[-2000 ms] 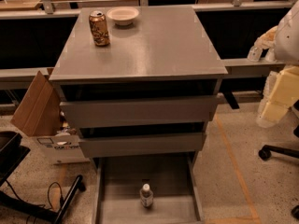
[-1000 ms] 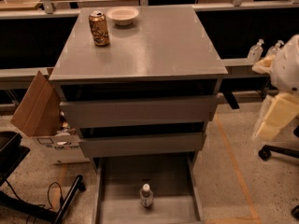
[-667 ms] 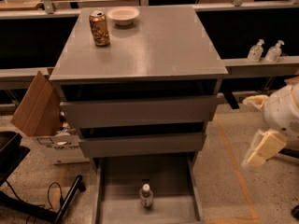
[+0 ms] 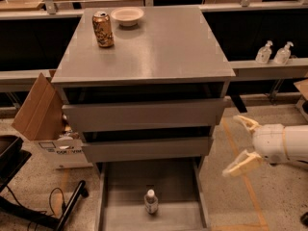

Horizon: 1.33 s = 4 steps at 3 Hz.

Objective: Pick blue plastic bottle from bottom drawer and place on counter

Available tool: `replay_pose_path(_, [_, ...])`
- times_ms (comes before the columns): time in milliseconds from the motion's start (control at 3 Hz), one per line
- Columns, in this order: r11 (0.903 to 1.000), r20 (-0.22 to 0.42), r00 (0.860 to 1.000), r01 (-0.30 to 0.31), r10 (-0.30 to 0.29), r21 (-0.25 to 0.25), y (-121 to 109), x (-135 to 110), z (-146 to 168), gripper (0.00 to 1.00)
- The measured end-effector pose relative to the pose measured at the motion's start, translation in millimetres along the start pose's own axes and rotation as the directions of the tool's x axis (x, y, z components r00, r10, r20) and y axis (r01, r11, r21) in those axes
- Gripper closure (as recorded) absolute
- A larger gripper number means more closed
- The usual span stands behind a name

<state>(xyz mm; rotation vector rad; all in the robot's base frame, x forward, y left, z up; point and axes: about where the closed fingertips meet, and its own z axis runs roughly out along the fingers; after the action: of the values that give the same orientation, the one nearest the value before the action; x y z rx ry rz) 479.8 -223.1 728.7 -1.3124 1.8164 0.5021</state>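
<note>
In the camera view, the gripper hangs off the cabinet's right side, low over the floor, its two fingers spread apart and holding nothing. The blue plastic bottle stands upright on the floor of the pulled-out bottom drawer, midway between the side walls, white cap up and long axis vertical. The step in hand appears to be the approach. The next move calls for swinging left and down into the drawer to close on the bottle's body. The counter above holds a drink can and a bowl at its far left.
</note>
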Motion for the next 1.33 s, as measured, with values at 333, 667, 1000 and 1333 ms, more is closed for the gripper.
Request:
replay_pose_path(333, [0.9983, 0.03, 0.998, 0.054, -0.053, -0.021, 3, 12, 17, 0.0])
replay_pose_path(667, [0.9982, 0.029, 0.998, 0.056, -0.056, -0.02, 2, 11, 17, 0.0])
replay_pose_path(1000, [0.9958, 0.047, 0.996, 0.079, -0.077, -0.046, 2, 22, 53, 0.0])
replay_pose_path(1333, [0.9863, 0.118, 0.986, 0.131, -0.118, -0.101, 16, 43, 126, 0.0])
